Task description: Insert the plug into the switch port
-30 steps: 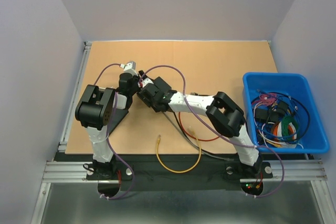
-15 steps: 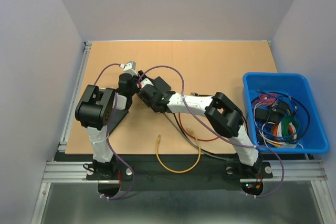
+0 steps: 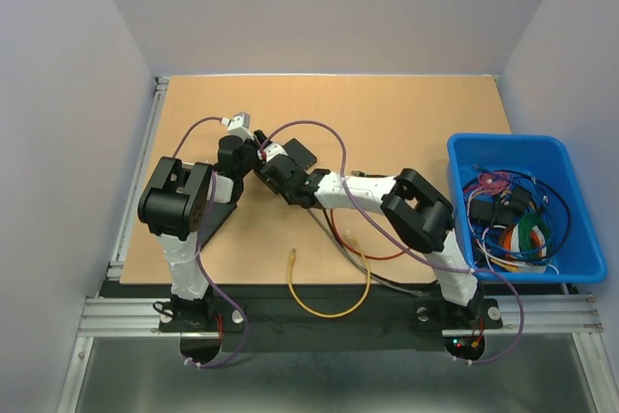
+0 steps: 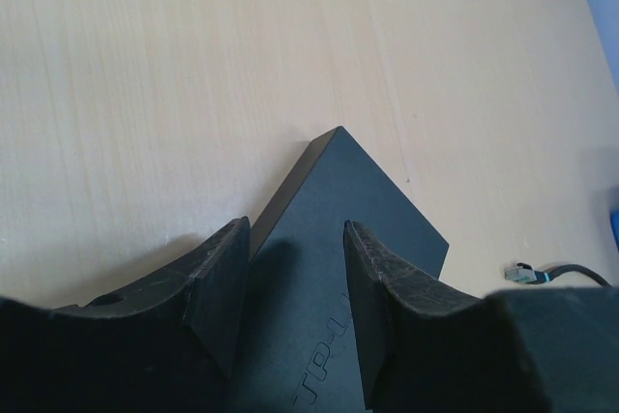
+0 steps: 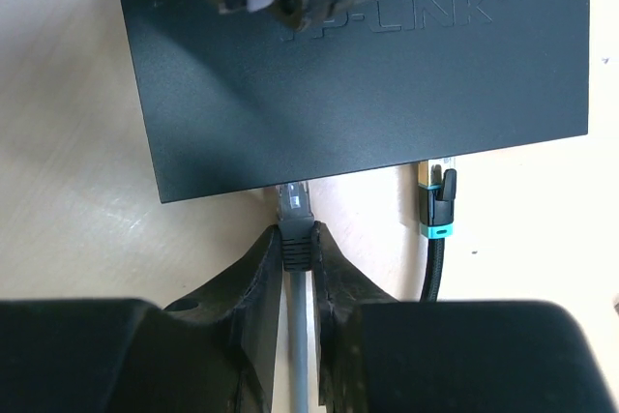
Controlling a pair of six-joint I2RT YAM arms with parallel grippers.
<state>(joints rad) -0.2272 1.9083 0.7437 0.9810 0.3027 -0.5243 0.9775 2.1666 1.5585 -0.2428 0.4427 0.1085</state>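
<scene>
The black TP-Link switch [image 5: 358, 65] lies flat on the wooden table and also shows in the top view [image 3: 300, 154]. My right gripper [image 5: 297, 236] is shut on the boot of a grey cable's plug [image 5: 295, 202]. The clear tip of the plug meets the switch's near edge; whether it sits in a port is hidden under that edge. My left gripper [image 4: 295, 273] is open, its fingers [image 4: 221, 287] spread over a corner of the switch's top [image 4: 338, 200]. In the top view the left gripper [image 3: 253, 153] and right gripper [image 3: 274, 170] meet at the switch.
A black braided cable with a teal-banded plug [image 5: 435, 202] meets the same switch edge to the right. A yellow cable [image 3: 330, 312] and a red cable [image 3: 338, 236] lie near the table's front. A blue bin [image 3: 462, 148] holds several cables at the right.
My right gripper has shifted a little with the plug, so more of the switch shows in the top view. The left arm has not moved.
</scene>
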